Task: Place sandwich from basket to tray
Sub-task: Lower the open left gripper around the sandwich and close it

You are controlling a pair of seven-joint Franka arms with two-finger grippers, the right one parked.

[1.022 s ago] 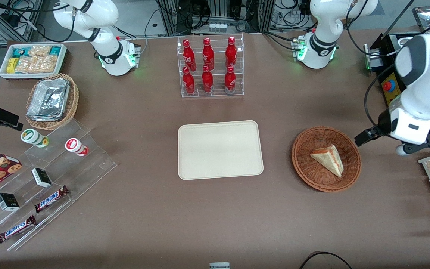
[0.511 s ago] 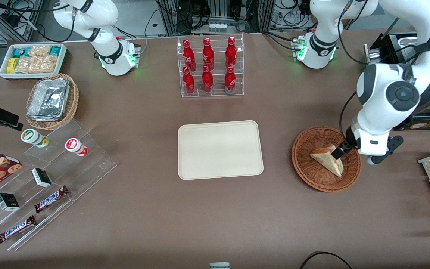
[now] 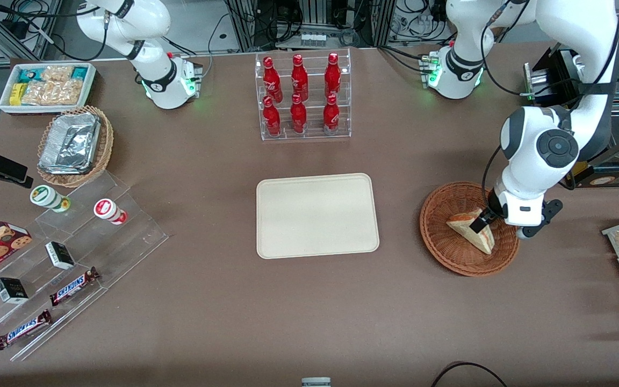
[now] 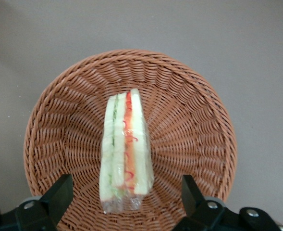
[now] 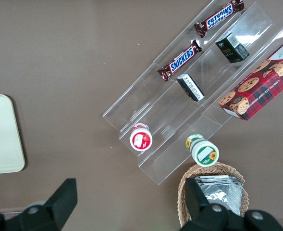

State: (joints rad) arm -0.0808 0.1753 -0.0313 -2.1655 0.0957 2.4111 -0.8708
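The claw [image 4: 124, 195] hangs over the basket [image 4: 74, 120] with its two fingers [image 4: 58, 192] spread wide apart, one on each side of the sandwich [image 4: 126, 149], touching nothing. From the wrist camera the sandwich sits roughly midway between them, with its bread faces turned toward the fingers and the filling edge facing up. That suits a squeeze across the two bread faces, so the heading looks right and need not be turned. In the front view the claw [image 3: 482, 220] is above the thick end of the sandwich [image 3: 470, 230], which lies on the bottom of the basket [image 3: 438, 236]. The step in hand is the descent and grasp. I would lower straight down until the fingertips pass the top edge but stop short of the wicker, then close gently. The wedge is wrapped in slippery film and is soft, so too hard a squeeze would crush it and too shallow a hold could let it slide out. The tray [image 3: 317, 215] lies well apart toward the middle of the table [image 3: 309, 312], with nothing on it.
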